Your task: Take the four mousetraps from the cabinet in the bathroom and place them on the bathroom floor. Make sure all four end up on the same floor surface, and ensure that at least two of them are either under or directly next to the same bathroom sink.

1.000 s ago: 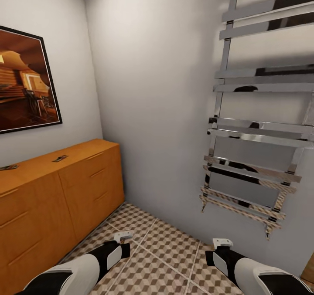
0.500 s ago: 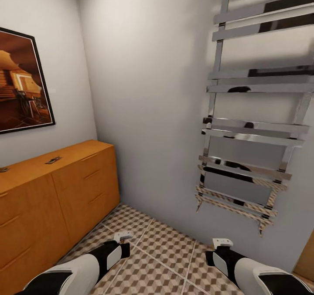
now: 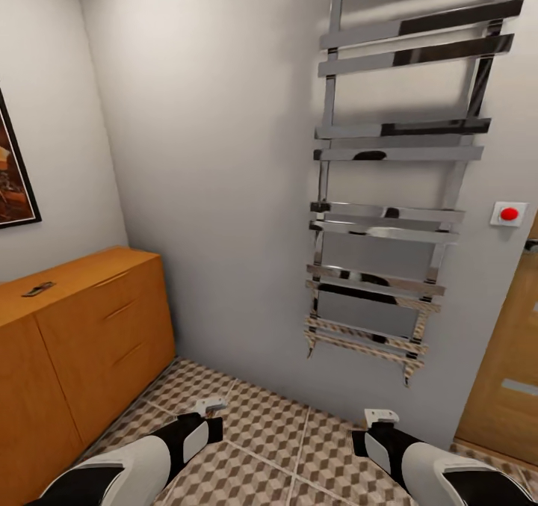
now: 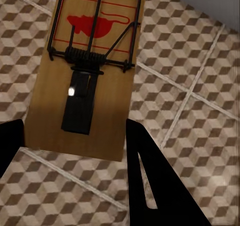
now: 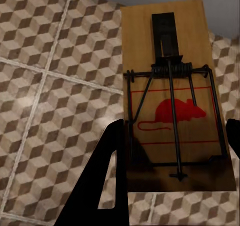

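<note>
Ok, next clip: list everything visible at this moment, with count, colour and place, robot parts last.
mousetraps: three; wooden with black wire and red mouse print; one between the left gripper's fingers, one between the right gripper's fingers, one on the cabinet top.
cabinet: one, orange-brown, against the left wall.
bathroom floor: cube-pattern tiles, brown, beige and white.
towel rail: one, chrome, on the right wall.
picture: one, dark-framed, above the cabinet.
red button: one, on a white plate, beside the rail.
door: one, wooden, far right.
left gripper: holding a trap.
right gripper: holding a trap.
</note>
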Available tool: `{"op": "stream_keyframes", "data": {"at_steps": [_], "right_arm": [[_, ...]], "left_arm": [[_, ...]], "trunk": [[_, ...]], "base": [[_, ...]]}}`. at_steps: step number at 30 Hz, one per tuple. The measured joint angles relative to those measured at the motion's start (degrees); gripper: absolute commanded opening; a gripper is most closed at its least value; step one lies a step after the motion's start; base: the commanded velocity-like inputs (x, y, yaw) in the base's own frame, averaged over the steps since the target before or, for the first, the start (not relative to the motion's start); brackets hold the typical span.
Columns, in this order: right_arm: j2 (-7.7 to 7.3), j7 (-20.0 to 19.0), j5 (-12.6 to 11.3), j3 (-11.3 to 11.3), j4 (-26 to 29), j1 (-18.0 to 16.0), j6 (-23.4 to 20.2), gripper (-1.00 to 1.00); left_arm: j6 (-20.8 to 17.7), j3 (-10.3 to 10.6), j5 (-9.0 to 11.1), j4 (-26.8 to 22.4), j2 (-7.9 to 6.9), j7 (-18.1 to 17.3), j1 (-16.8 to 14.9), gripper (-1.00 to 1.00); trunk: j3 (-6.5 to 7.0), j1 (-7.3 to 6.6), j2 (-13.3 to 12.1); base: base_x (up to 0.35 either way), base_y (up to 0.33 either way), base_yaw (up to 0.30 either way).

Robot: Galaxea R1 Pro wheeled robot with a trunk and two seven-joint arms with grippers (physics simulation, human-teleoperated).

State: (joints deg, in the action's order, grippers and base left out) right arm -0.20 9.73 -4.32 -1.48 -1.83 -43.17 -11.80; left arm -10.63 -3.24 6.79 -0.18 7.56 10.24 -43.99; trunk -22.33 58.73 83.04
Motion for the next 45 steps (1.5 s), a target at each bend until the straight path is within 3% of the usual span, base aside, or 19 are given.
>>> {"op": "stream_keyframes", "data": {"at_steps": [10,45], "right_arm": [[-0.04,0.0,-0.1,0.0,0.0,1.6,0.0,-1.00],[-0.07,-0.1,-0.1,0.0,0.0,1.7,-0.1,-1.00]], "left_arm": [[0.0,0.0,-0.1,0.0,0.22,0.0,0.0,-1.00],[0.7,0.0,0.0,0.0,0.51,0.0,0.0,-1.00]], "trunk": [[0.06,0.00,0.0],[0.07,0.00,0.0]], "base": [[0.000,0.000,-0.298],[0.000,0.000,-0.299]]}}
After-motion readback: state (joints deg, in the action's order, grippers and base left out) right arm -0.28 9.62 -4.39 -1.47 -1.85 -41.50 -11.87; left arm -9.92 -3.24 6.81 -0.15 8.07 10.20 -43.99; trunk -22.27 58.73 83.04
